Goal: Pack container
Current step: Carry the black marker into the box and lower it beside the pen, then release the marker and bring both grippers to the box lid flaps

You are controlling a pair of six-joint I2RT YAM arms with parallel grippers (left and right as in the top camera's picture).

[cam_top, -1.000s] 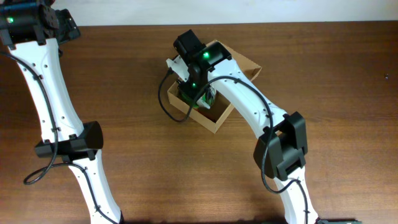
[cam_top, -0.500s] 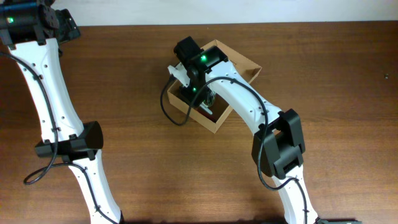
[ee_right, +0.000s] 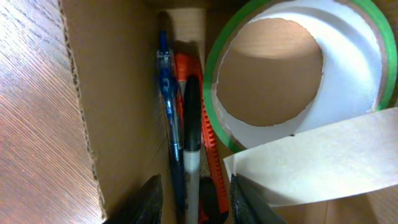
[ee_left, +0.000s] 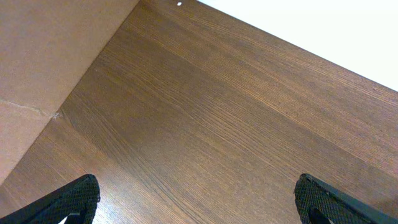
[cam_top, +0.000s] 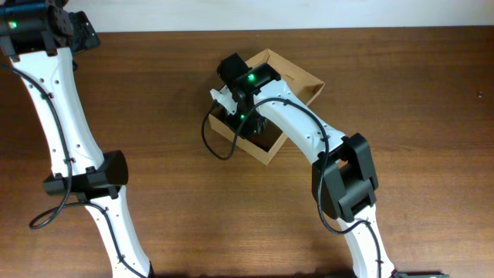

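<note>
The container (cam_top: pixel 306 79), a brown cardboard box with its flap open, lies at the table's centre. My right gripper (ee_right: pixel 196 205) reaches down inside it, against the left wall (ee_right: pixel 118 93). Its jaws stand apart, open. Between them lie a blue pen (ee_right: pixel 166 93), a black-and-white marker (ee_right: pixel 191 130) and an orange cutter (ee_right: pixel 207 124), and neither finger presses on any of them. A green tape roll (ee_right: pixel 298 68) and a cream tape roll (ee_right: pixel 323 155) fill the box's right part. My left gripper (ee_left: pixel 196 194) hangs wide open over bare wood, far to the left.
Part of the brown cardboard box (ee_left: pixel 43 68) lies at the left of the left wrist view. The table's far edge (ee_left: pixel 298 37) runs along the top of that view. My right arm (cam_top: pixel 309 135) crosses the box from the front right.
My right gripper's jaws have parted inside the box, and its wrist has shifted slightly toward the front. The left arm has not moved.
</note>
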